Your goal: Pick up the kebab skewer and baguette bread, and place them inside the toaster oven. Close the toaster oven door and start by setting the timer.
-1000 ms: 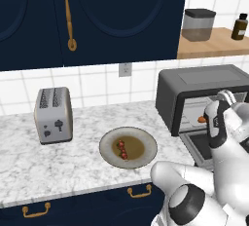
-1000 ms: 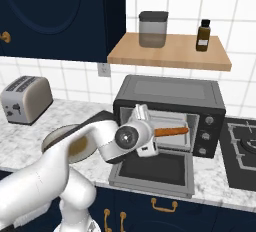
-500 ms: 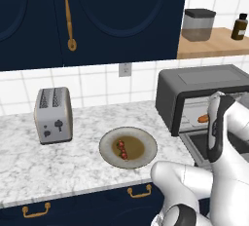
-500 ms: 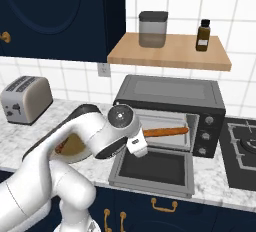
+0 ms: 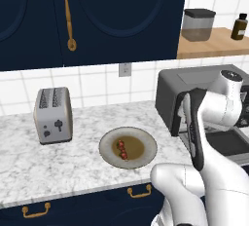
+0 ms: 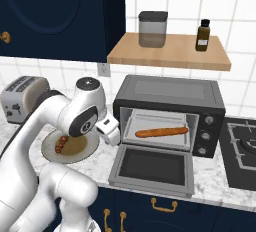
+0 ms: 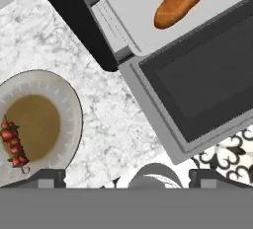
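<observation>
- The kebab skewer (image 7: 13,144) is lying on the brown middle of a round plate (image 7: 69,119), its red chunks (image 5: 121,149) sitting left of center.
- The plate is resting on the marble counter (image 5: 29,166), between a silver toaster (image 5: 52,115) and the toaster oven (image 6: 170,107).
- The baguette bread (image 6: 161,132) is lying lengthwise on the tray inside the toaster oven.
- The toaster oven door (image 6: 152,167) is hanging open, folded down flat over the counter.
- The tool (image 6: 111,132) is hovering between plate and oven door, its fingers (image 7: 49,177) spread wide and gripping nothing.
- A wooden shelf (image 6: 170,52) above is carrying a jar (image 6: 152,28) and a dark bottle (image 6: 202,35).
</observation>
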